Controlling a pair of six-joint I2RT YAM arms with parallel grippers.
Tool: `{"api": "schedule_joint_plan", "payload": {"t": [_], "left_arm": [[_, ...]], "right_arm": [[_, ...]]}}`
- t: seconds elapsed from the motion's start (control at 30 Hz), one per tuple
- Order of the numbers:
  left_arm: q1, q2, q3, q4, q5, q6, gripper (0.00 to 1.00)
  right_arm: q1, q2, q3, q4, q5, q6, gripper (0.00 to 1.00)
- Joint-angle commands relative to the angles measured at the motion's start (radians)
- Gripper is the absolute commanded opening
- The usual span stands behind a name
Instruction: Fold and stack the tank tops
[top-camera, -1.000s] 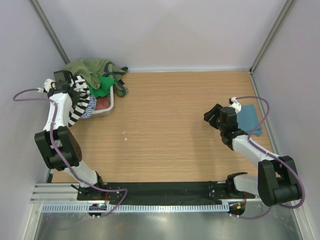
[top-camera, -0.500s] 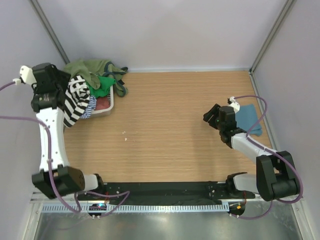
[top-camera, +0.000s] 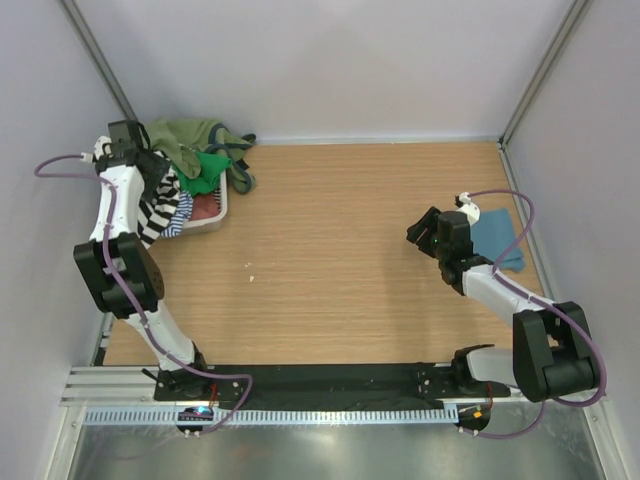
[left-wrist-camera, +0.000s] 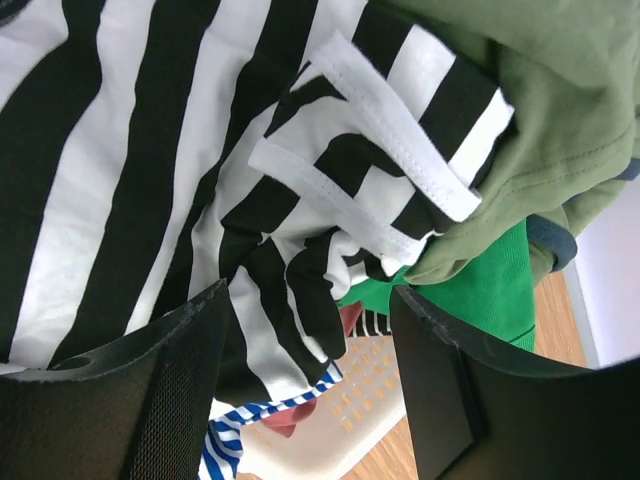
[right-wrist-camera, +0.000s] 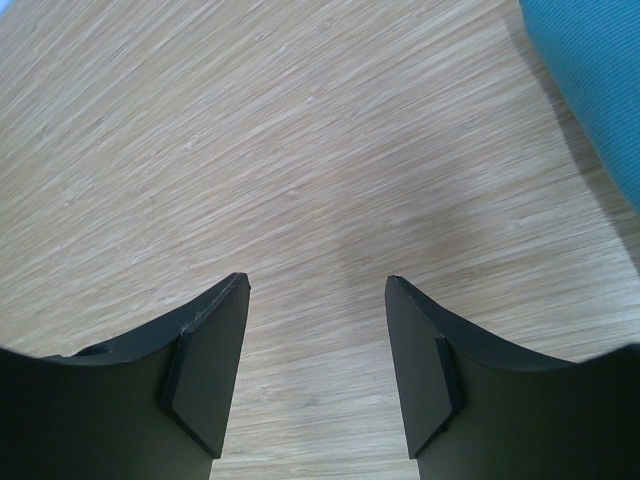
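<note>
Left gripper: jaws apart, empty, over the striped top. Right gripper: jaws apart, empty, over the worktop beside the teal top.

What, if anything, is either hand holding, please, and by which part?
Nothing is held: the left hand stands open over the striped tank top, the right hand open over the wooden table.
</note>
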Motion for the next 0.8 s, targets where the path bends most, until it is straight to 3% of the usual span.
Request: {"api": "schedule_joint_plan", "payload": {"t": [0.0, 0.1, 0.23, 0.33, 0.4, 0.43, 0.57, 0.77], "left_arm": [[-0.003, -0.002, 0.028, 0.005, -0.043, 0.026, 0.67], [-0.002, 0.036, 0.034, 0.026, 0.001, 0.025, 0.61], [-0.003, 0.068, 0.05, 0.042, 0.078, 0.02, 0.23], [-0.009, 0.048, 0.035, 0.045, 0.093, 0.011, 0.21], [-0.017, 0.028, 0.024, 0.051, 0.096, 0.016, 0.12], [-0.015, 0.024, 0.026, 0.046, 0.096, 0.019, 0.0], [-0.017, -0.033, 0.018, 0.042, 0.093, 0.014, 0.0], [-0.017, -0.295, -0.083, 0.1, 0.128, -0.038, 0.0]], "right_arm": [[0.004, 0.0, 0.044, 0.021, 0.018, -0.014, 0.63], [0.005, 0.001, 0.041, 0.023, 0.021, -0.014, 0.63], [0.004, 0.007, 0.045, 0.019, 0.02, -0.015, 0.63], [0.004, 0.009, 0.048, 0.013, 0.021, -0.015, 0.63], [0.004, 0.01, 0.05, 0.013, 0.023, -0.015, 0.63], [0.004, 0.01, 0.048, 0.012, 0.023, -0.015, 0.63], [0.005, 0.016, 0.051, 0.012, 0.02, -0.015, 0.63], [0.005, 0.016, 0.054, 0.009, 0.017, -0.017, 0.63]]}}
